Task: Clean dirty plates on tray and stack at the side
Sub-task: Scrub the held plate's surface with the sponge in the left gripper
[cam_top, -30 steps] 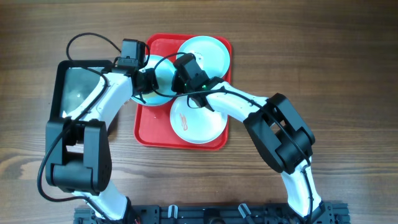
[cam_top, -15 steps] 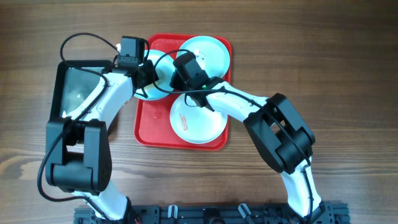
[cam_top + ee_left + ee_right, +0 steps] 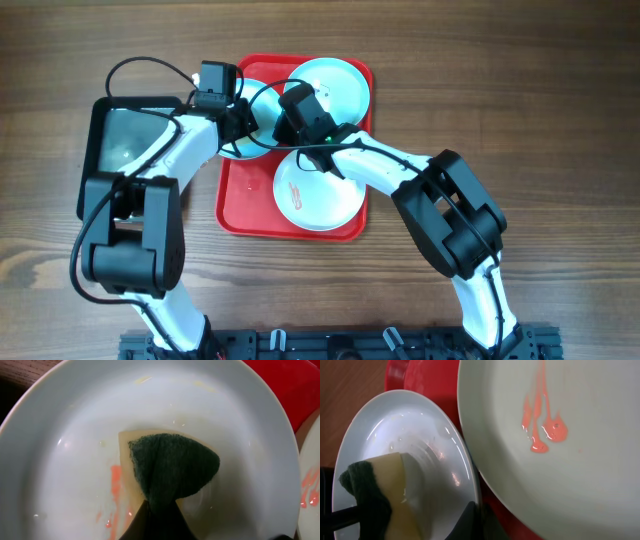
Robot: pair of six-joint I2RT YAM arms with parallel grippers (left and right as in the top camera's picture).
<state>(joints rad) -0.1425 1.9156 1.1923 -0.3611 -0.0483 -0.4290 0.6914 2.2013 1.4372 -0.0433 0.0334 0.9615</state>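
Left gripper [image 3: 156,522] is clamped on the green-and-yellow sponge [image 3: 170,467], which presses into the upper-left plate [image 3: 65,460] with red smears beside it. Right gripper [image 3: 476,519] pinches that plate's rim. The plate sits at the upper-left corner of the red tray [image 3: 240,205]; the smeared near plate [image 3: 318,195] lies just beside it.

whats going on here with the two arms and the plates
The left arm's fingers hold a yellow-and-green sponge pressed into a pale plate with pink smears, on the red tray. The right arm's fingers appear to pinch that plate's rim. The neighbouring plate carries pink streaks, so cleaning is under way and no plate is stacked off the tray yet.
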